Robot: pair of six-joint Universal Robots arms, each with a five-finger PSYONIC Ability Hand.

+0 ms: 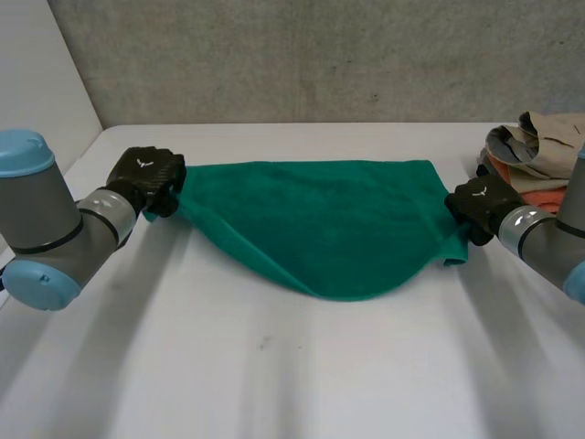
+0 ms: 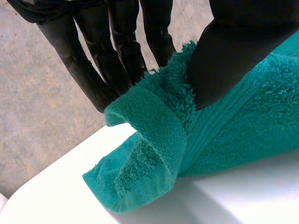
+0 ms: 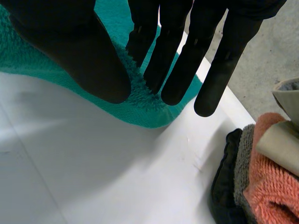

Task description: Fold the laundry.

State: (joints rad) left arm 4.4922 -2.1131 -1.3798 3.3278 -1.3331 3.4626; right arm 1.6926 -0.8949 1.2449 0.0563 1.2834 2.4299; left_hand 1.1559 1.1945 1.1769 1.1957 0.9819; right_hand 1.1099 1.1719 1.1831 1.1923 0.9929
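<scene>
Towel [image 1: 320, 224] pinched at either end: left hand [image 1: 146, 179] clearly, right hand [image 1: 477, 202] seemingly.

The left arm [image 1: 55, 229] reaches in from the near left, elbow bent, and its left hand [image 1: 146, 180] is raised off the tabletop. Its straight fingers [image 2: 117, 60] and thumb [image 2: 229, 60] pinch a corner of the green towel [image 1: 320, 224]. The right arm [image 1: 548, 242] comes in from the right. The right hand [image 1: 480, 206] is lower than the left, with its fingers [image 3: 205, 56] and thumb [image 3: 79, 60] clamped on the opposite corner.
</scene>
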